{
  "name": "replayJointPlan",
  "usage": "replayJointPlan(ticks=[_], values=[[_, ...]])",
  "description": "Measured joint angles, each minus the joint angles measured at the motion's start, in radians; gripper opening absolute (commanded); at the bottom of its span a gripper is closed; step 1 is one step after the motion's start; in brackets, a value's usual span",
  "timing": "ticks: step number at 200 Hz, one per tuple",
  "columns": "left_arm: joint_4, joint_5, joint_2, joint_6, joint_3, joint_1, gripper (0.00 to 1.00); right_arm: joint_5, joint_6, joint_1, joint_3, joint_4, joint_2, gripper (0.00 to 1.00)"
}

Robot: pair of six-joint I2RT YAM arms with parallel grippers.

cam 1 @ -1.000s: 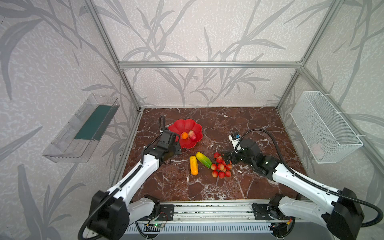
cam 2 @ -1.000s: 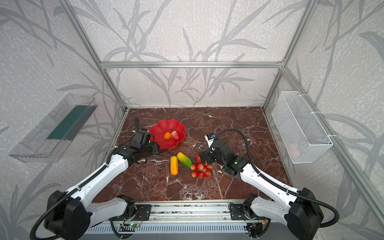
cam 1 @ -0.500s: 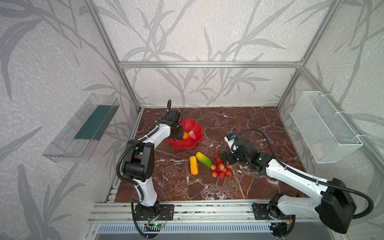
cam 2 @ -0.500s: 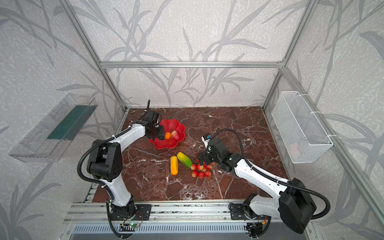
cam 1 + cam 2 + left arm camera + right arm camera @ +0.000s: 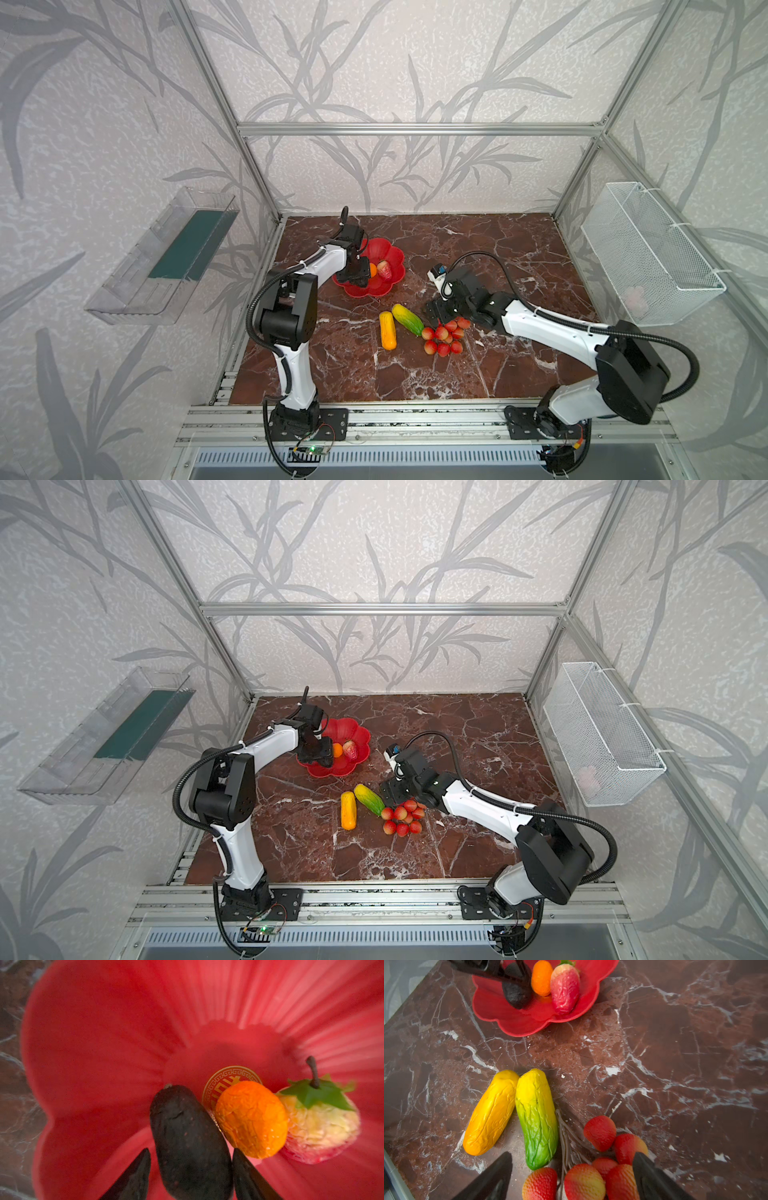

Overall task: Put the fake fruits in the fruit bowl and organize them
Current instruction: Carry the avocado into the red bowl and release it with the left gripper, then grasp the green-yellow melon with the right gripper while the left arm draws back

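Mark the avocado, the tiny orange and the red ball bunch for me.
avocado (image 5: pixel 187 1142): left wrist view, middle of its dark body.
tiny orange (image 5: pixel 251 1120): left wrist view, centre of its wrinkled skin.
red ball bunch (image 5: pixel 442 333): in a top view, one ball near the cluster's middle.

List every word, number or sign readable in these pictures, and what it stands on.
Gold round emblem at the centre of the glossy red flower-shaped bowl: one stylised character in a key-pattern ring, half hidden by the small orange fruit; not readable.
No other text.
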Motion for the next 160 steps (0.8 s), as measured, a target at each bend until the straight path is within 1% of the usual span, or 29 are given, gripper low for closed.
replayJointPlan(ticks=[28, 46, 60, 78, 91, 106, 121, 133, 160], values=[[0.007, 0.000, -0.121, 0.001, -0.001, 0.006, 0.66, 0.000, -0.014, 0.042, 0.049, -0.001, 0.074, 0.85], [0.035, -0.003, -0.246, 0.000, -0.022, 0.012, 0.66, 0.000, -0.020, 0.064, 0.068, -0.001, 0.117, 0.83], [0.068, -0.011, -0.369, -0.003, -0.069, 0.017, 0.67, 0.000, -0.023, 0.076, 0.087, 0.000, 0.157, 0.81], [0.122, -0.031, -0.555, -0.016, -0.179, 0.018, 0.69, -0.008, -0.023, 0.086, 0.119, -0.002, 0.221, 0.78], [0.176, -0.044, -0.723, -0.042, -0.313, 0.018, 0.71, -0.015, -0.024, 0.091, 0.135, -0.001, 0.262, 0.75], [0.199, -0.056, -0.910, -0.076, -0.460, 0.020, 0.73, -0.019, -0.024, 0.098, 0.150, 0.000, 0.302, 0.71], [0.200, -0.062, -1.080, -0.117, -0.585, 0.020, 0.75, -0.019, -0.023, 0.103, 0.157, 0.000, 0.329, 0.64], [0.182, -0.064, -1.205, -0.147, -0.658, 0.020, 0.76, -0.020, -0.023, 0.106, 0.167, 0.001, 0.351, 0.57], [0.123, -0.065, -1.422, -0.214, -0.755, 0.020, 0.76, -0.023, -0.023, 0.111, 0.198, 0.003, 0.373, 0.42]])
